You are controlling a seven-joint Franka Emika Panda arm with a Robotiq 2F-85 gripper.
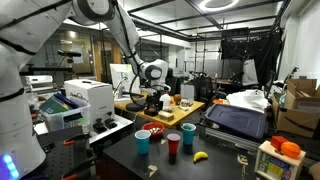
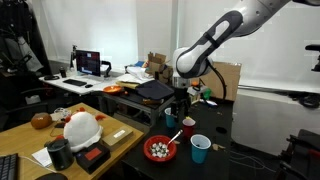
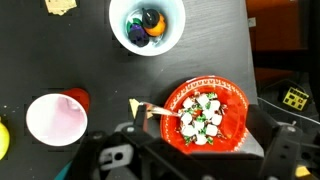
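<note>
**Dark lab tabletop (image 3: 100, 60), pincer (image 2: 178, 112) poised over red bowl (image 3: 225, 128)**

Jaws spread wide, gripping nothing, and the pincer hovers right above the red bowl of white and green pieces, a pale utensil (image 3: 150, 109) leaning over its rim. It looks like light, thin plastic with a loose load, so it's likely to slide or spill. The bare rim seems the best hold. Close by sit a red cup (image 3: 55, 118) and a cup of coloured bits (image 3: 147, 27), with a banana (image 1: 200, 156) farther out.

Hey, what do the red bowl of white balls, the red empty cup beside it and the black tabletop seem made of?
Red round bowl: likely plastic, fairly glossy, with even saturated colour and a thin moulded rim.
Red empty cup: probably thin plastic with a smooth, seamless inside; paper is not ruled out.
Black tabletop: a hard, matte, even surface. It could be laminate or painted board; I cannot tell which.
</note>
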